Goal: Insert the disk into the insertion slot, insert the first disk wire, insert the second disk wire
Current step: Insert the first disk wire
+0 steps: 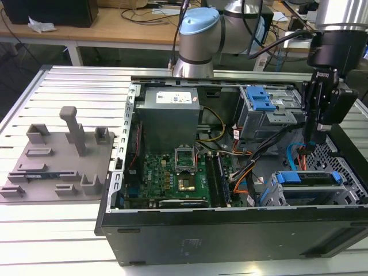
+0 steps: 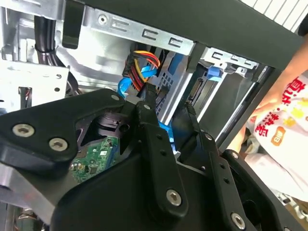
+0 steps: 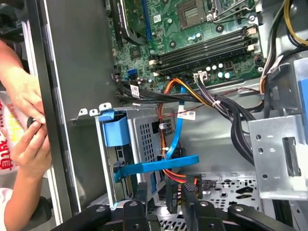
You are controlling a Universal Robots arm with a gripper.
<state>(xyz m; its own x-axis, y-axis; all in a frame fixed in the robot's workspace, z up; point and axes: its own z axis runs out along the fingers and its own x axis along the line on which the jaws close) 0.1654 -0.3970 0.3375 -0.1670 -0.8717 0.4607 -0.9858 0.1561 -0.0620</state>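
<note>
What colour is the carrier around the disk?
Bright blue; the carrier shows best in the exterior view.

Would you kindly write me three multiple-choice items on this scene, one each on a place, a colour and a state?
1. The disk lies:
A. on a shelf
B. in the insertion slot
C. on the floor
2. Its carrier is:
A. blue
B. red
C. green
3. The computer case is:
A. upside down
B. shut by a panel
C. open

Answers:
1. B, it sits in that metal bay at the exterior view's right.
2. A, a blue frame borders it.
3. C, the motherboard lies exposed.
</note>
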